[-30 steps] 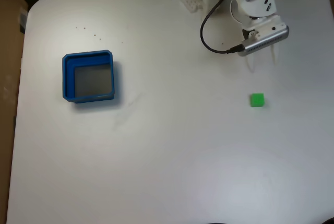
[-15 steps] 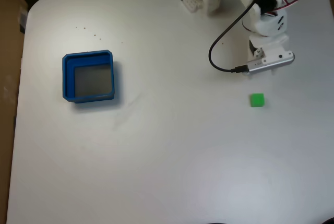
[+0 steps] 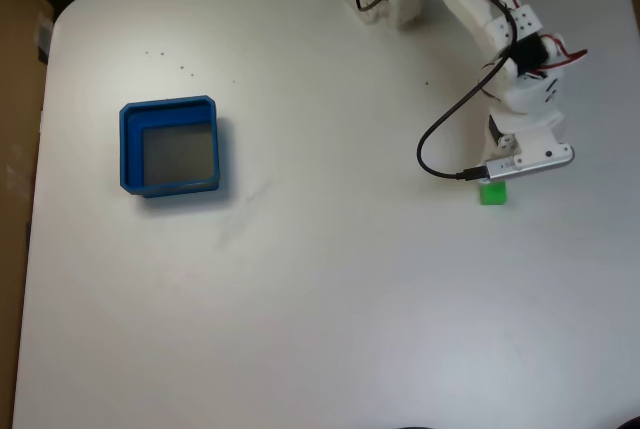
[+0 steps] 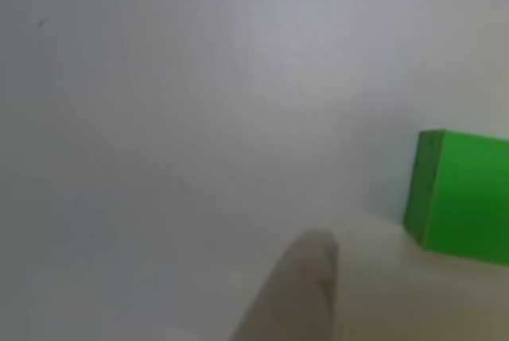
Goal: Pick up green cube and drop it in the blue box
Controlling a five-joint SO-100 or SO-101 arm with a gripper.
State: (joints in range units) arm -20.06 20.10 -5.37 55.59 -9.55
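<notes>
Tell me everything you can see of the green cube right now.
The green cube is tiny, bright green and matte, with plain faces. It sits flat on the white table, far right of the blue box in the fixed view, with the arm's camera bar overlapping its upper edge. In the other view it lies at the right edge, one shaded side face showing. Whether anything touches it cannot be told.

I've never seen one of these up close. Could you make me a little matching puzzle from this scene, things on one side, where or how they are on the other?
Things:
1. green cube
2. blue box
3. black cable
4. table

Descriptions:
A. white, carrying everything
B. loops from the arm's base to its wrist
C. empty, on the left of the fixed view
D. just below the arm's wrist in the fixed view

Pairs: 1-D, 2-C, 3-B, 4-A
</notes>
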